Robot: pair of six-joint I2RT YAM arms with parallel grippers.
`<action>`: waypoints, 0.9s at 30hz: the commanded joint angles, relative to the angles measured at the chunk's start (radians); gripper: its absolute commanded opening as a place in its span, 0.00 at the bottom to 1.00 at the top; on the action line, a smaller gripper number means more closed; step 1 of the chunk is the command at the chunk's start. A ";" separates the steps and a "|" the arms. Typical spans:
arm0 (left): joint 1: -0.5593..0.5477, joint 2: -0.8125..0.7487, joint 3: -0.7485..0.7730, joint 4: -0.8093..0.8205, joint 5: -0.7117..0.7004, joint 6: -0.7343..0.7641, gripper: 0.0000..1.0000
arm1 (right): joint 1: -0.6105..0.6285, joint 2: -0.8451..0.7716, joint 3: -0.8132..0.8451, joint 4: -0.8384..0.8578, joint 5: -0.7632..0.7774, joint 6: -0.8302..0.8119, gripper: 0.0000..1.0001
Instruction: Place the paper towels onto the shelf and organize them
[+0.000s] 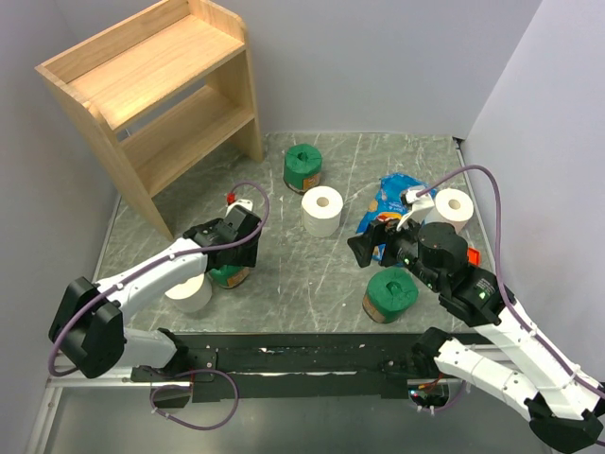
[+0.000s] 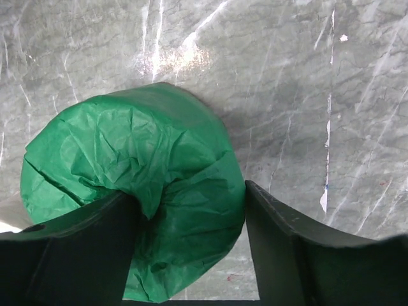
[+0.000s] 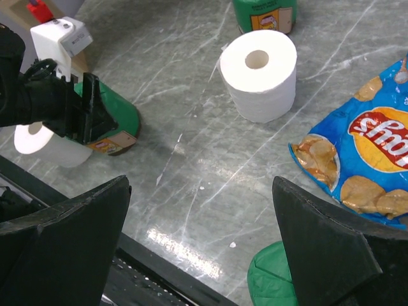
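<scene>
So nearest the arm bases, the left gripper (image 2: 188, 194) is straddling a green-wrapped roll (image 2: 127, 159) that's standing on end, one finger on each side. I'm guessing it's lining up a side grab. Can't tell if it's actually squeezing yet. A bare white roll (image 1: 189, 291) is sitting just beside it. The right gripper (image 3: 201, 182) is hanging spread wide, holding nothing, near a second green roll (image 1: 389, 293). Further out, a middle white roll (image 1: 322, 210) and a chip bag (image 1: 392, 194) are lying around. The shelf (image 1: 161, 71) is waiting in the far left corner, no rolls on it.
</scene>
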 commanded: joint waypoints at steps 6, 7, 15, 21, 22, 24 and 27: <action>-0.003 0.032 -0.001 0.004 0.014 -0.008 0.57 | 0.003 -0.025 -0.008 0.011 0.036 -0.017 1.00; -0.004 0.030 0.000 0.003 0.014 -0.009 0.56 | 0.003 -0.027 -0.009 0.013 0.039 -0.019 1.00; -0.004 -0.017 0.071 -0.036 0.002 0.004 0.43 | 0.003 -0.028 -0.011 0.013 0.041 -0.013 0.99; -0.004 -0.071 0.173 -0.111 -0.016 0.029 0.39 | 0.001 -0.021 -0.006 0.011 0.038 -0.005 1.00; -0.004 -0.076 0.187 -0.120 -0.019 0.032 0.39 | 0.003 -0.021 -0.006 0.013 0.036 -0.002 1.00; -0.004 -0.088 0.230 -0.143 -0.032 0.052 0.38 | 0.001 -0.019 -0.006 0.017 0.029 0.006 1.00; -0.004 -0.094 0.299 -0.171 -0.047 0.083 0.37 | 0.003 -0.016 -0.006 0.023 0.018 0.013 1.00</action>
